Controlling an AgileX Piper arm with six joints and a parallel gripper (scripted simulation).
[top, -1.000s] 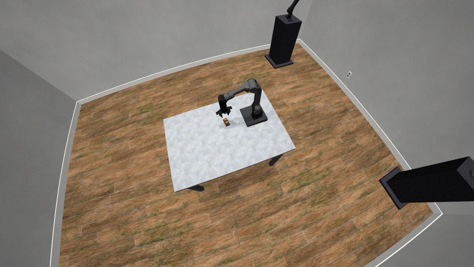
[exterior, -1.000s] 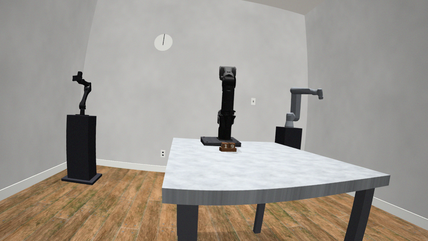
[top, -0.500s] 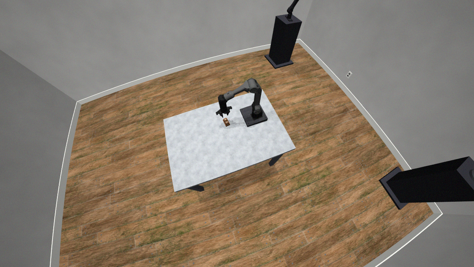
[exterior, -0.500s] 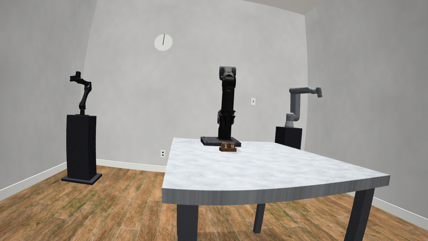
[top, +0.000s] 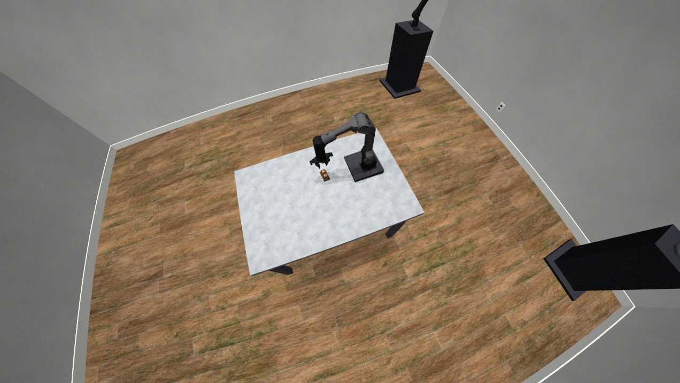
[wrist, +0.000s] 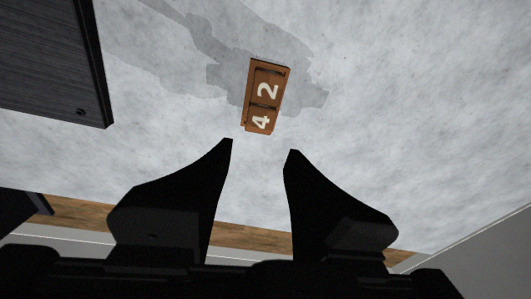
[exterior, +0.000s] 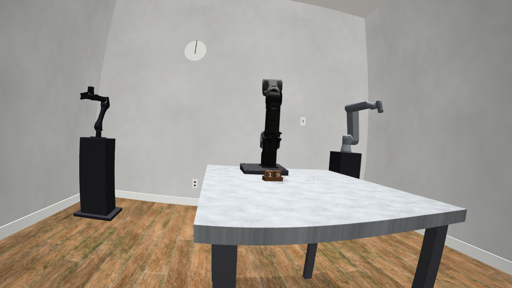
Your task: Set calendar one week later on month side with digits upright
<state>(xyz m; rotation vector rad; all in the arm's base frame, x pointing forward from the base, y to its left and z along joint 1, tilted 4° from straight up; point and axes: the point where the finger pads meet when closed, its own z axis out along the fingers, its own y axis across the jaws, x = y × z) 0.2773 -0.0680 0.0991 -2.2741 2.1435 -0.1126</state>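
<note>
In the wrist view, the gripper [top: 323, 165] [exterior: 271, 142] [wrist: 260, 154] has its fingers apart and empty at lower centre; the tray [top: 326, 180] [exterior: 273, 178] [wrist: 250, 85] lies ahead, upper centre. Its long axis runs up-frame, tilting right, so the fingers should advance up-frame to straddle its width.

Jaws narrower, both background arms [top: 415, 15] [exterior: 102, 115] [exterior: 353, 123] shifted
</note>
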